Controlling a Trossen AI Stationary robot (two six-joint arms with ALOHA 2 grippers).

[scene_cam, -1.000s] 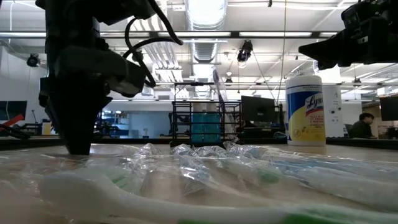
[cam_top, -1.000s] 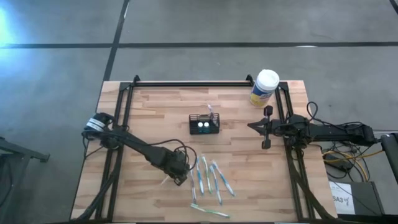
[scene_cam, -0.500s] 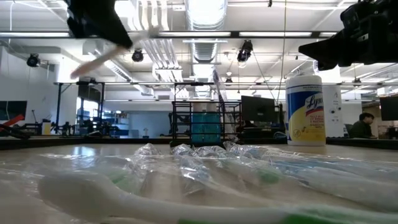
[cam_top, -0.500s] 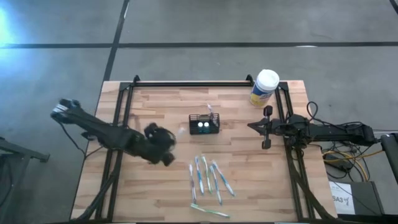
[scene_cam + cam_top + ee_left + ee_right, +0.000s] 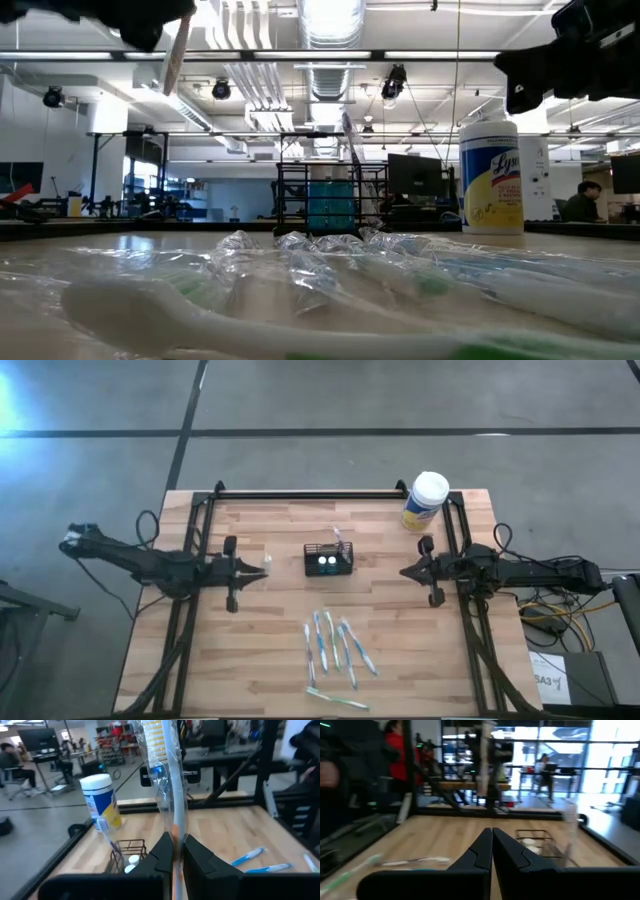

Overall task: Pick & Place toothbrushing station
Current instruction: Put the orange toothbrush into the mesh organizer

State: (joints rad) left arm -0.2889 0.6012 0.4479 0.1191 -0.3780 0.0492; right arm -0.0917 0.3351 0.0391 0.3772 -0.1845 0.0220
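Only canister (image 5: 491,178) label reads "Ly"

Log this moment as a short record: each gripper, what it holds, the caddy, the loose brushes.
left gripper: shut on a wrapped toothbrush, raised over the table's left side
right gripper: shut, empty, waiting at the right edge
caddy: mid-table, one wrapped brush already standing in it
loose brushes: a wrapped cluster near the front edge
canister: upright at the back right corner
table: wooden top
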